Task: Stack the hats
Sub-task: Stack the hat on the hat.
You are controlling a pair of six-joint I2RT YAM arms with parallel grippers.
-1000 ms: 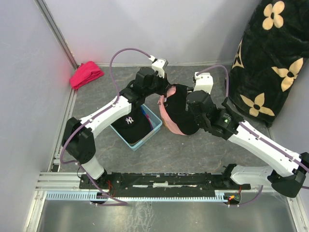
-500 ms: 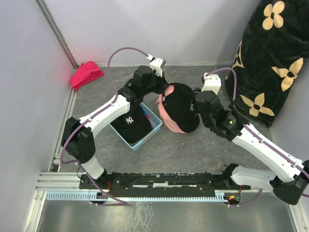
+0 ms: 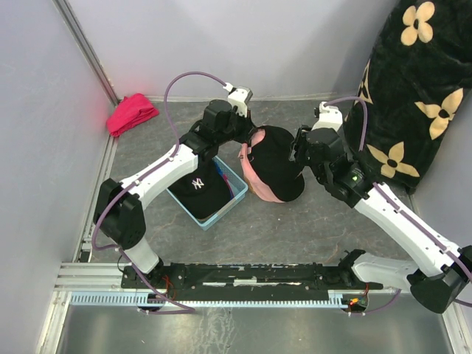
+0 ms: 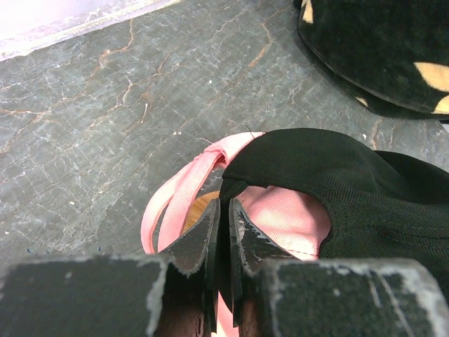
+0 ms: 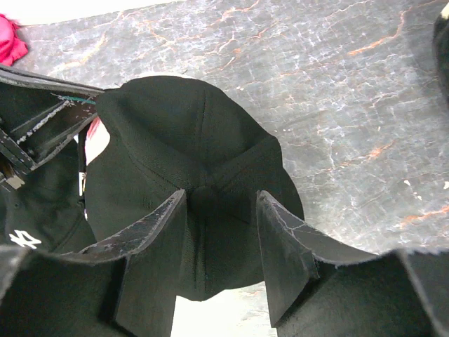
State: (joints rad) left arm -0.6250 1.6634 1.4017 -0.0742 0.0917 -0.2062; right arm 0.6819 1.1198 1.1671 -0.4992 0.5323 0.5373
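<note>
A black cap sits over a light pink cap on the mat; the pink brim shows below it. My left gripper is shut on the black cap's rear edge, with the pink cap, its strap and a bit of wood beneath. My right gripper is open, its jaws on either side of the crown button of the black cap, not closed on it. A second black cap with a white logo lies in a blue bin.
The blue bin stands left of the stacked caps. A red-pink cloth bundle lies at the back left. A black flowered blanket hangs at the right. Grey walls close in the mat.
My right gripper has opened a little wider at the black cap's crown. My left gripper has stayed at the cap's rear edge.
</note>
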